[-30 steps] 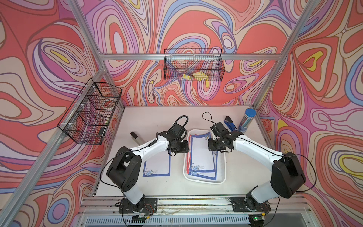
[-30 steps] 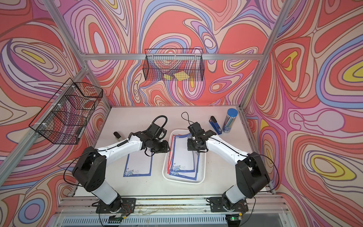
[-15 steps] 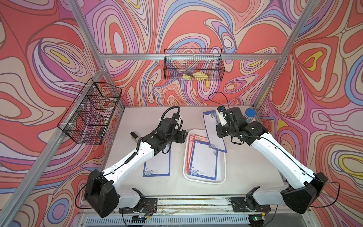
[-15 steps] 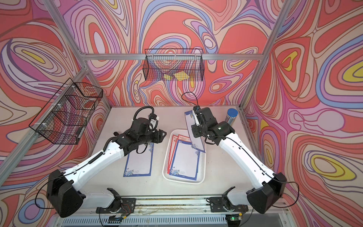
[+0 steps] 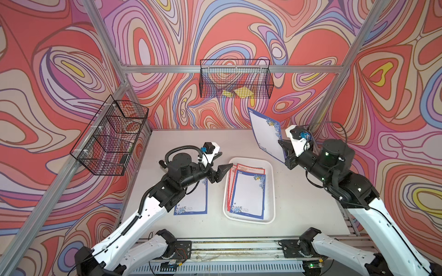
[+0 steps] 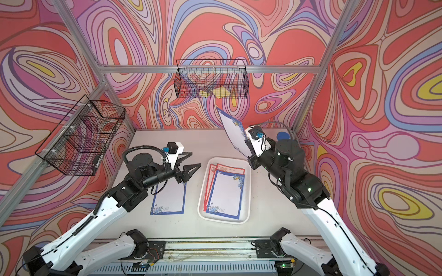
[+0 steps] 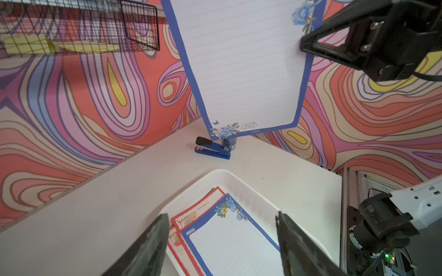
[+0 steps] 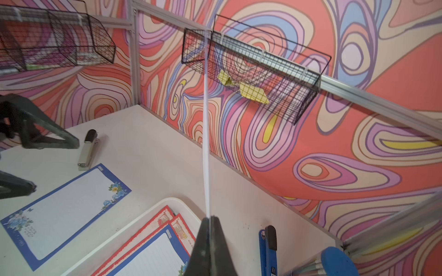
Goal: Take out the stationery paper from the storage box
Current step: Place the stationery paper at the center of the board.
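1. The right gripper (image 8: 210, 219): its black fingers are clenched on one edge of a thin white lined stationery sheet with a blue floral border (image 5: 265, 136). The sheet is held raised and steeply tilted, clear of the table, and in the right wrist view it is seen edge-on, rising from between the fingertips
2. The left gripper (image 6: 195, 158): its black fingers are spread wide and nothing is grasped. They are carried above the table
3. The shallow white plastic storage box with rounded corners (image 5: 268, 191) is set flat on the table, just ahead of the left fingertips and below the right fingers
4. The stack of stationery paper (image 5: 247, 193) lies inside the box. A blue-bordered sheet is on top and red-bordered sheets (image 5: 248, 169) are fanned out beneath it. In the left wrist view the stack is framed between the left fingers
5. A second blue-bordered sheet (image 6: 168, 199) lies flat on the table outside the box, behind and below the left fingers
6. A blue stapler (image 7: 212, 149) and a blue-capped cylinder (image 6: 283, 135) are placed beside the right fingers, near the table's corner
7. A black wire mesh basket (image 5: 235, 78) holding yellow paper pieces (image 5: 241, 92) is hung on the wall above the held sheet
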Tool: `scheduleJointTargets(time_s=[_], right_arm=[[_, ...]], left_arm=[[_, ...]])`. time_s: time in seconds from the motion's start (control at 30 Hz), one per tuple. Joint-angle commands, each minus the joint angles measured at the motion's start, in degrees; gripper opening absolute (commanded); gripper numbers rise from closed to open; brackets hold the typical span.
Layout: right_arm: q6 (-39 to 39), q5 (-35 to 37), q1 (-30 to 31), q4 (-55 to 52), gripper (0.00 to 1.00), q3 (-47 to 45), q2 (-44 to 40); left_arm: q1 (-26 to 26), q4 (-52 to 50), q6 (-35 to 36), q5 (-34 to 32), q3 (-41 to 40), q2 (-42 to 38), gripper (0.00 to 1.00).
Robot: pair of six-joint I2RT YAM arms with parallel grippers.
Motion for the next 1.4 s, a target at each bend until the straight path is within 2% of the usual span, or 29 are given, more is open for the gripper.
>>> scheduleJointTargets(time_s=[0.0,0.13,0.27,0.4,0.67,0.9,1.0,1.37], right_arm=[[-3.2,-12.2,0.2,6.4,0.0,-2.4,-2.1],[-0.2,-21.5,0.2,12.5,0.0,-4.9,-4.9],[1.3,-26.2,0.2,14.1,0.0,-4.8,-5.5],[2.2,-28.6,0.2,14.8,0.0,-4.2,-6.1],[4.3,-34.2,0.2,15.0,0.0,-1.6,-6.3],[7.5,-40.4,0.2,16.5,0.0,-0.3,-4.6],[9.3,-44.2,0.3,16.9,0.0,0.8,-3.1],[15.7,-47.7,0.2,25.7,0.0,-3.5,-3.4]], left_arm=[[-0.2,3.1,5.6,7.3,-0.3,-1.1,0.82],[-0.2,2.1,7.8,10.2,0.9,-1.0,0.84],[-0.2,1.8,8.4,10.4,1.4,-1.8,0.81],[-0.2,1.6,9.2,11.5,1.3,-4.8,0.74],[-0.2,-0.6,10.3,13.0,2.0,-11.4,0.7],[-0.2,-7.8,10.3,20.9,7.9,-10.0,0.66],[-0.2,-7.5,9.0,23.2,8.5,-9.4,0.63],[-0.2,-2.0,5.8,21.6,6.2,-11.2,0.46]])
